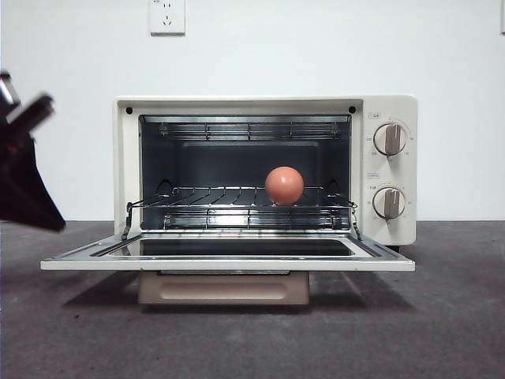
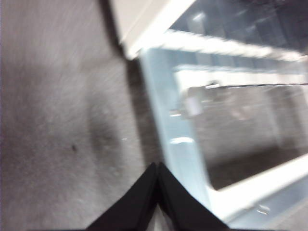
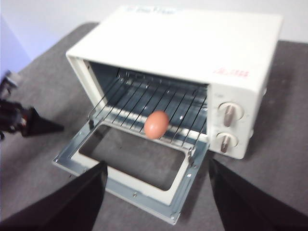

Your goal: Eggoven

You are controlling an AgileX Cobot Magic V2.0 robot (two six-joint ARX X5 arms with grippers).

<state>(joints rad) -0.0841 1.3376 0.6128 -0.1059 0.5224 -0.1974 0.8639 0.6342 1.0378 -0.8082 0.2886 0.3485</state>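
Note:
The cream toaster oven (image 1: 390,106) stands with its door (image 1: 229,264) folded down flat. The reddish-brown egg (image 1: 284,185) rests on the wire rack (image 1: 205,207) inside, right of the middle. In the right wrist view the egg (image 3: 156,124) lies near the rack's front edge. My left gripper (image 1: 24,174) is shut and empty, hovering beside the door's left corner (image 2: 178,144); it also shows in the right wrist view (image 3: 29,122). My right gripper (image 3: 158,166) is open and empty, held high in front of the oven (image 3: 192,43), out of the front view.
Two knobs (image 1: 390,139) (image 1: 387,203) sit on the oven's right panel. A wall socket (image 1: 167,16) is above on the white wall. The oven stands on a grey felt tabletop (image 1: 442,316).

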